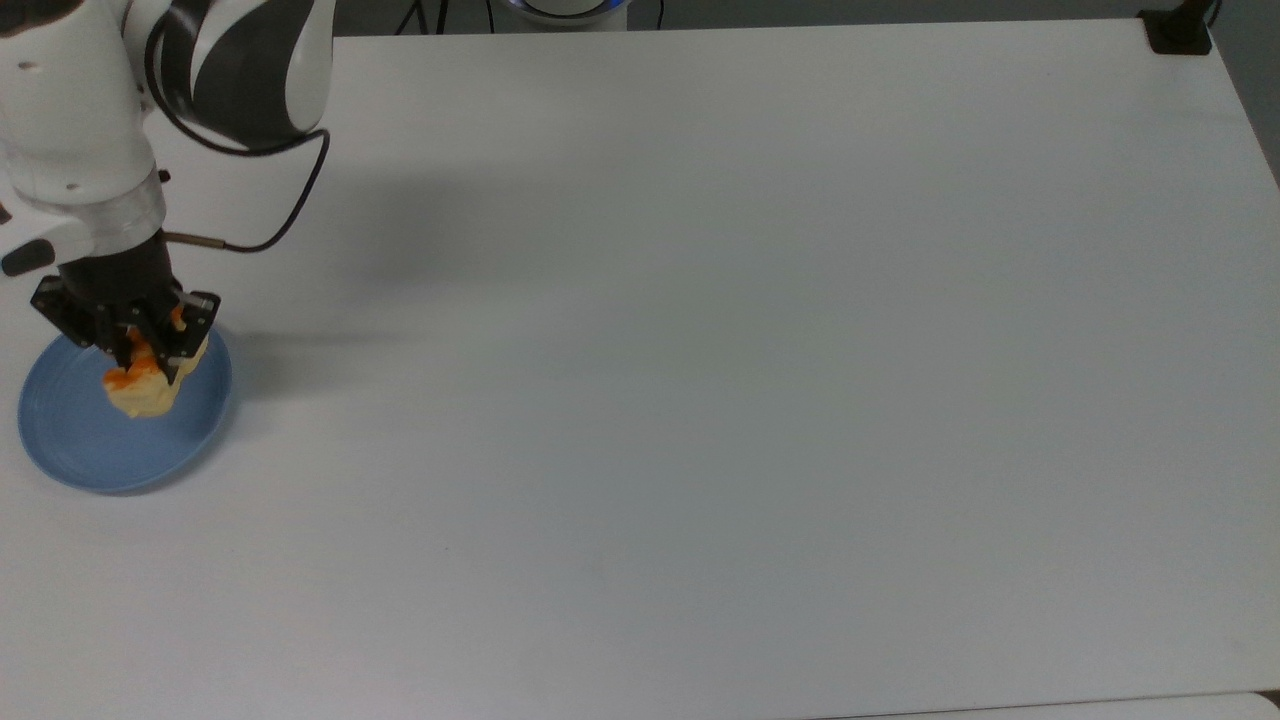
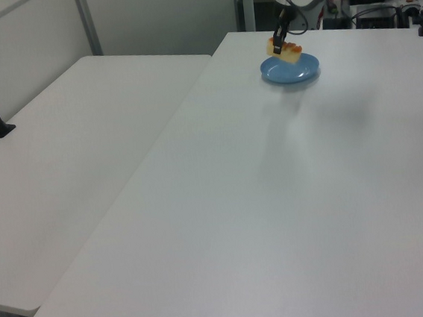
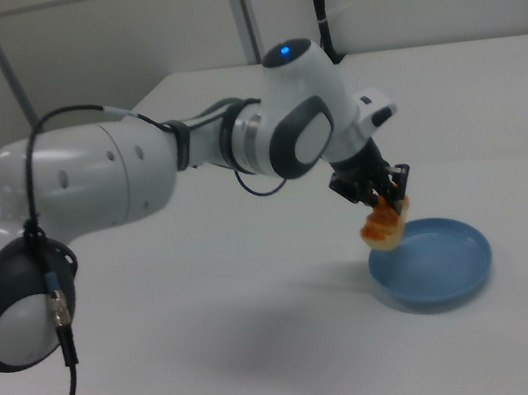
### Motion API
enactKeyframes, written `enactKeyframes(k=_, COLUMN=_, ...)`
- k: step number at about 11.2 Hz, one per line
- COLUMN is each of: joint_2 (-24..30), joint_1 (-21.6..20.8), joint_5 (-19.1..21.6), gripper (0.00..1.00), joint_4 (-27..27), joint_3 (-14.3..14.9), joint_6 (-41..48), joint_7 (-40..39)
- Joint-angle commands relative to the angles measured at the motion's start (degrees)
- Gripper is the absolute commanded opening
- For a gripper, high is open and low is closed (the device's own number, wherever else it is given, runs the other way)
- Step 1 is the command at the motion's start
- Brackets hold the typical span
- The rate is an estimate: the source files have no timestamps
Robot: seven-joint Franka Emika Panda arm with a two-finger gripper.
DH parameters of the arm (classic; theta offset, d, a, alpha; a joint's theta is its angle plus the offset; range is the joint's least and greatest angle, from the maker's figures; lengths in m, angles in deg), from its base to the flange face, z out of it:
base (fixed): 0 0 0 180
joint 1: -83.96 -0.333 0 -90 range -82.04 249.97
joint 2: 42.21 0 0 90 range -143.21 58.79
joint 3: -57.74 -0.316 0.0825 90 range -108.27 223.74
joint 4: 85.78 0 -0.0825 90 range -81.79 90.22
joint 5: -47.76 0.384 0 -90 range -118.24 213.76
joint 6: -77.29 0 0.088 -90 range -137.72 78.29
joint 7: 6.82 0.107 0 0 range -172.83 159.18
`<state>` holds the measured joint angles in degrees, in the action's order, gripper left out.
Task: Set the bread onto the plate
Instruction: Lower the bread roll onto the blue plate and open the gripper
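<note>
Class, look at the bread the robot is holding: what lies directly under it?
The plate lies under the bread, which hangs clear of it in the end effector. The bread hides part of the plate's surface in the top view.

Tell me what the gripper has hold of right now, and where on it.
The gripper holds the bread by its upper, orange-glazed end; the pale end hangs down over the plate.

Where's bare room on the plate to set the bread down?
The bread, held by the gripper, hangs over the plate toward the top view's upper right rim. The plate's floor is bare all over; the widest open patch is its lower left in the top view.
</note>
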<state>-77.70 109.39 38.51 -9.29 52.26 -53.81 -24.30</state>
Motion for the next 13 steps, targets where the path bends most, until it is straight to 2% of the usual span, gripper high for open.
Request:
enactKeyframes(k=1, joint_2=-5.6, joint_1=0.8, joint_5=-0.8, gripper=0.31, joint_4=-3.8, joint_3=0.5, joint_6=-3.8, joint_7=-0.7)
enactKeyframes(k=5, joint_2=-6.6, joint_1=1.1, joint_5=-1.5, gripper=0.31, joint_4=-3.1, joint_3=2.7, joint_6=-4.2, joint_7=-3.4)
enactKeyframes(k=6, joint_2=-6.9, joint_1=1.1, joint_5=-1.5, gripper=0.37, joint_4=-3.0, joint_3=2.9, joint_6=-4.3, joint_7=-3.4)
enactKeyframes(k=7, joint_2=-6.8, joint_1=1.2, joint_5=-1.5, gripper=0.87, joint_4=-2.9, joint_3=2.9, joint_6=-4.3, joint_7=-3.3)
enactKeyframes(k=8, joint_2=-6.8, joint_1=1.1, joint_5=-2.1, gripper=1.00, joint_4=-2.8, joint_3=2.9, joint_6=-4.3, joint_7=-3.4)
enactKeyframes(k=9, joint_2=-6.8, joint_1=1.1, joint_5=-3.2, gripper=1.00, joint_4=-2.7, joint_3=2.9, joint_6=-4.3, joint_7=-3.3)
enactKeyframes(k=13, joint_2=-6.7, joint_1=1.2, joint_5=-3.4, gripper=1.00, joint_4=-2.0, joint_3=2.9, joint_6=-5.5, joint_7=-3.0)
